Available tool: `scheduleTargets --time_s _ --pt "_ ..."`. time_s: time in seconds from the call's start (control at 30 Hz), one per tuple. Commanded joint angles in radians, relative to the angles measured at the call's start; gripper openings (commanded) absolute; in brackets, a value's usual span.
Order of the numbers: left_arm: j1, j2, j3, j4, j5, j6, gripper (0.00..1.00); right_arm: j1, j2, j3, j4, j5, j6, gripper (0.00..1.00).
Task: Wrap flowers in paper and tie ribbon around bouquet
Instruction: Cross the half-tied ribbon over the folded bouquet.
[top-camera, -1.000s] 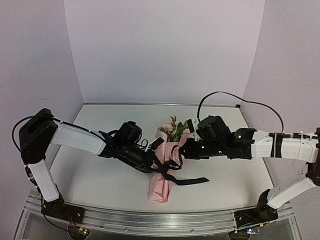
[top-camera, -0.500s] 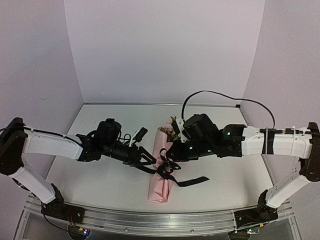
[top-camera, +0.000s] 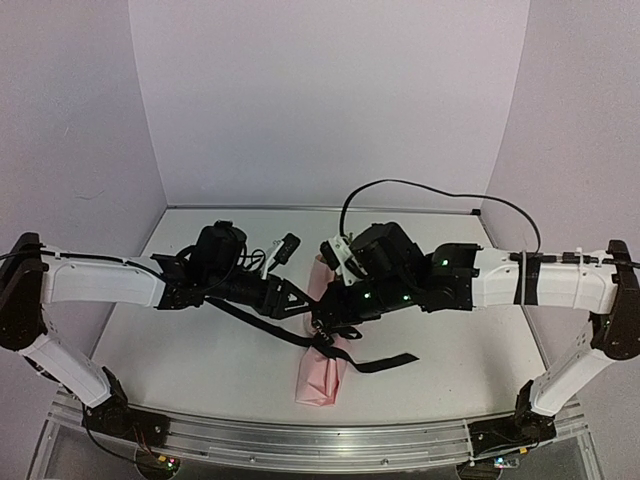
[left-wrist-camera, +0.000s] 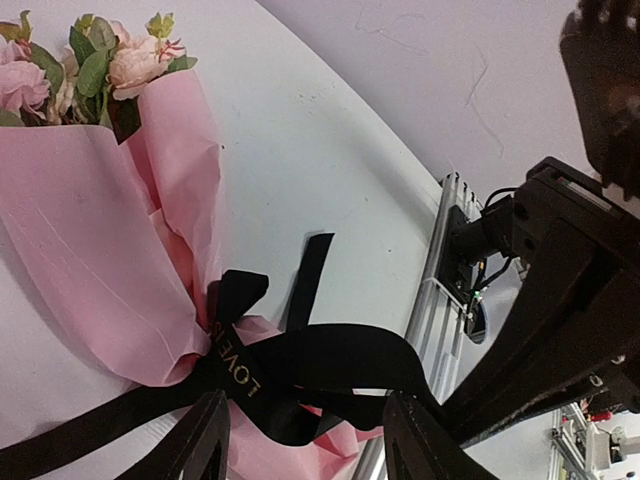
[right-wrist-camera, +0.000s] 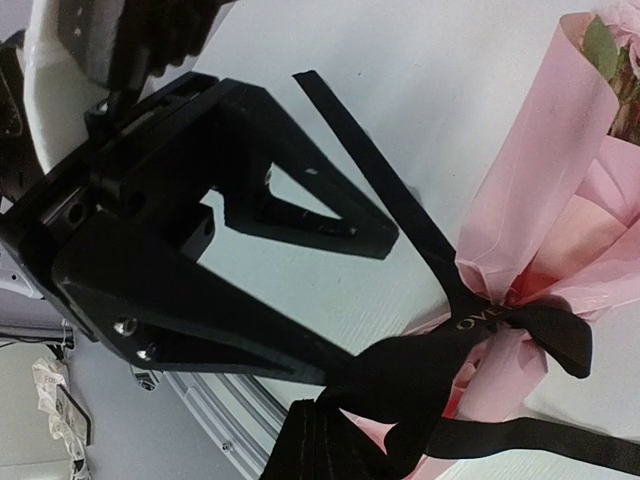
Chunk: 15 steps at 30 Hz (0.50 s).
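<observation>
Seen from above, the bouquet is laid at the centre of the table, with its narrow end pointed at the lower edge of the frame. Its flowers are covered there by the arms. The ribbon is already knotted round its middle; one tail is trailed right, another up to the left. The right gripper is closed, and a ribbon loop seems to be pinched in it, probably so the knot can be drawn tight. The left gripper is spread wide with nothing held. Bare table is left on both sides, but the cone's tip is set near the rail, and both claws are crowded together.
</observation>
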Motion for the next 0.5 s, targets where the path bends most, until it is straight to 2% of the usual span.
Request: scheduleTargets --time_s 0.0,0.17,0.27,0.47 --pt "-0.001 0.021 0.062 -0.046 -0.056 0.087 0.54 0.006 0.015 0.045 0.004 -0.020 -0.017 0.00" --pt "-0.001 0.025 0.047 -0.003 -0.001 0.088 0.50 0.006 0.013 0.043 -0.014 0.020 -0.017 0.00" --pt "-0.001 -0.001 0.024 -0.026 -0.032 0.084 0.48 0.006 0.005 0.048 -0.060 0.084 -0.016 0.00" --pt "-0.001 -0.161 -0.131 0.010 -0.026 0.067 0.49 0.011 0.052 0.118 -0.099 0.053 0.005 0.00"
